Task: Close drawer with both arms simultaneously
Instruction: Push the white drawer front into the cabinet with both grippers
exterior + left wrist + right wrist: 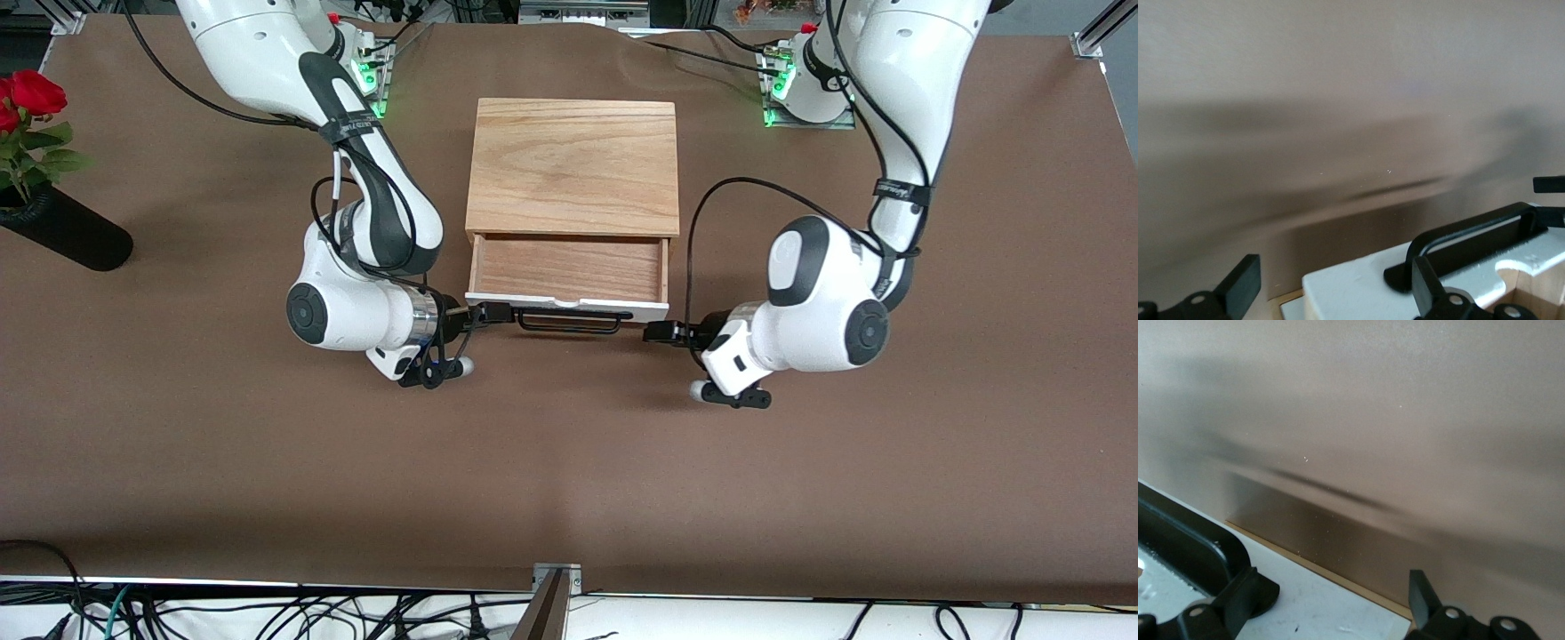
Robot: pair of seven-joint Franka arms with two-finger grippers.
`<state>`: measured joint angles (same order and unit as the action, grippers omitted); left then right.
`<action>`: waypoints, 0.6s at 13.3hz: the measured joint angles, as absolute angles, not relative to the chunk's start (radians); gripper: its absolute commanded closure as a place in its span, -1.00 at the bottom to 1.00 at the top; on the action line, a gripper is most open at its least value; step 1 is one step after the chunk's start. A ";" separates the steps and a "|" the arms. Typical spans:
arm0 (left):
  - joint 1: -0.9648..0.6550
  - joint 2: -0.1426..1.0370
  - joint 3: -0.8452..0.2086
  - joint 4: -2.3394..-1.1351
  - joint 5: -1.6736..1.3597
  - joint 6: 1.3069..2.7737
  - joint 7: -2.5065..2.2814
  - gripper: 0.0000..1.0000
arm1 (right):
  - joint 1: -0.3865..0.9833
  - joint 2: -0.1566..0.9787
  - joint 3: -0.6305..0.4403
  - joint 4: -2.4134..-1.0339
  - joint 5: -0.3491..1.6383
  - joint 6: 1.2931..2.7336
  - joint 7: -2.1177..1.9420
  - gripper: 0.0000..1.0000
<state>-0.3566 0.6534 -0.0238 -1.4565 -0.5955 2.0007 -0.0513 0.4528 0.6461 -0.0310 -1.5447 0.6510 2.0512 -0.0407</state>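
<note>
The drawer (569, 267) stands pulled out of the oak-coloured box (573, 164), its white front panel (569, 308) and black wire handle (569, 323) facing the front camera. My right gripper (487, 313) is open at the panel's end toward the right arm; in the right wrist view (1331, 603) its fingers (1238, 597) straddle the panel's corner (1318, 607) beside the handle (1185, 540). My left gripper (662, 332) is open at the panel's other end; in the left wrist view (1335, 293) its fingers (1241, 287) straddle that corner (1358, 287) next to the handle (1471, 237).
A black vase (67, 233) with a red rose (31, 93) lies near the table's edge at the right arm's end. The brown table (569, 462) stretches from the drawer toward the front camera.
</note>
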 measured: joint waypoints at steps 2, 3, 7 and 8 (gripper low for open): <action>-0.379 0.666 -0.025 -1.456 -0.596 2.014 -0.060 -1.00 | 0.452 0.643 -0.032 -1.546 0.654 2.024 -0.036 -1.00; -0.381 0.667 -0.027 -1.456 -0.596 2.013 -0.061 -1.00 | 0.452 0.638 -0.032 -1.549 0.655 2.006 -0.034 -1.00; -0.383 0.667 -0.054 -1.455 -0.596 1.969 -0.066 -1.00 | 0.452 0.620 -0.033 -1.572 0.662 1.955 0.026 -1.00; -0.387 0.667 -0.060 -1.455 -0.596 1.930 -0.066 -1.00 | 0.452 0.612 -0.033 -1.585 0.665 1.948 0.037 -1.00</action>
<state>-0.3870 0.6672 -0.0595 -1.4548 -0.5955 1.9299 -0.0659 0.4523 0.6122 -0.0331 -1.5847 0.6646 1.9480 0.0373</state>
